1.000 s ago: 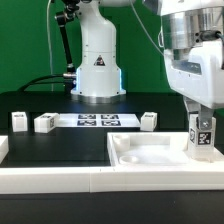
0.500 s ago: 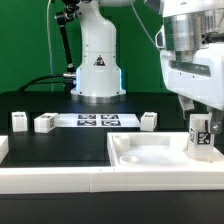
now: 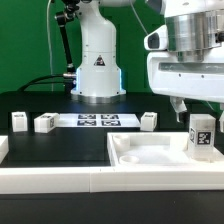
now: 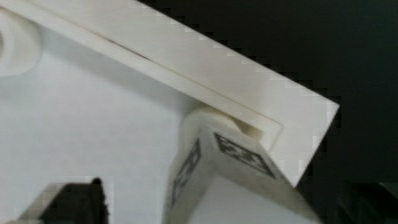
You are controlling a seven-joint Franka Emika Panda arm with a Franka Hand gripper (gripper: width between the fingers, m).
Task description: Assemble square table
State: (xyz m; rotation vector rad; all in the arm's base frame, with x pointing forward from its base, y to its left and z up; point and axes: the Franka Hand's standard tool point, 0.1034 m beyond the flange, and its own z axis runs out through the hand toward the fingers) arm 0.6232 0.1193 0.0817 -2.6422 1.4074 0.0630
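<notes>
Open around the leg has gone the gripper: a second ago its fingers were closed around that leg, and now they hang on either side of it, spread wide and holding nothing. Nothing else has shifted.

By my reading, 1 of the 4 legs is placed and 3 are left. The placed leg stands upright on the tabletop, in the corner nearest the exterior view's right, its black-and-white tag facing the camera. The wrist view shows it tucked right against the raised rim where 2 sides meet. Whether it is fully fastened or only set there I cannot tell.

The tabletop is a white, tray-like square with a raised rim, lying flat on the black table toward the exterior view's right. The 3 loose legs wait farther back, well apart from it: 2 on the exterior view's left of the marker board, 1 just on its right.
</notes>
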